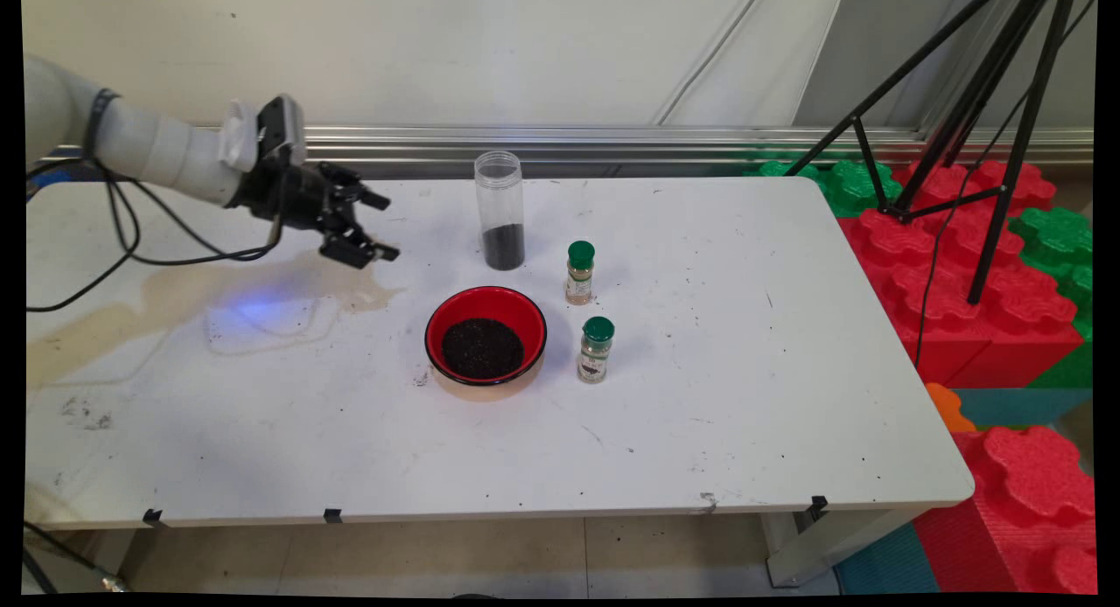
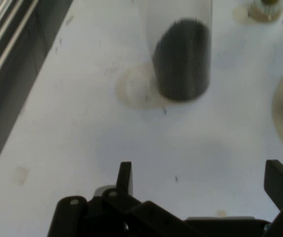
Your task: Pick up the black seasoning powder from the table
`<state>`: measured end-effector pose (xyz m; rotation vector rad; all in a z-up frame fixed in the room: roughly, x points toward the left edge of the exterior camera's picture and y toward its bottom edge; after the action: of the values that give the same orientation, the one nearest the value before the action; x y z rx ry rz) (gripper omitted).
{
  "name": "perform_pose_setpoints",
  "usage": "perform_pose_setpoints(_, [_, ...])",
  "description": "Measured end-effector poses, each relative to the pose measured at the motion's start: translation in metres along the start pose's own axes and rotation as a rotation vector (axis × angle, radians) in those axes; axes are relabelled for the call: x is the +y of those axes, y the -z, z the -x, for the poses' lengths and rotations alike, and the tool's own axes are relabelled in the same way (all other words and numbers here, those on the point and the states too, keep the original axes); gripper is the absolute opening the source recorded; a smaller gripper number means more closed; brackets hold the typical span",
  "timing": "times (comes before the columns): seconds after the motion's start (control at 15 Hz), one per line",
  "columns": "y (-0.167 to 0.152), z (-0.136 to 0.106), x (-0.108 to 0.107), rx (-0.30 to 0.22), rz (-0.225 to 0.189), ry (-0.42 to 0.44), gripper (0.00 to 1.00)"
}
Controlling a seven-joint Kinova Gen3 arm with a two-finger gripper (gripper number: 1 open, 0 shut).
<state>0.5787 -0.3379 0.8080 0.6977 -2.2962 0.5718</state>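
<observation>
Fingers spread wide and empty, the black two-finger gripper (image 1: 372, 226) hovers left of the tall clear plastic jar (image 1: 500, 210), a third full of dark grains, behind the red bowl (image 1: 486, 334). Probably light, smooth, tippy; best gripped low.

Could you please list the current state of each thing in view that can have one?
gripper: jaws open, empty, above the table
clear jar: upright, lidless, dark grains at its bottom
red bowl: upright, holding dark grains
far spice bottle: upright, green cap on
near spice bottle: upright, green cap on
</observation>
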Motion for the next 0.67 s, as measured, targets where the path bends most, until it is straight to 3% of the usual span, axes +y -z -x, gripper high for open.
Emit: perform_pose_setpoints(0.67, [-0.064,-0.027,-0.035,0.163,0.066,-0.016,1.00])
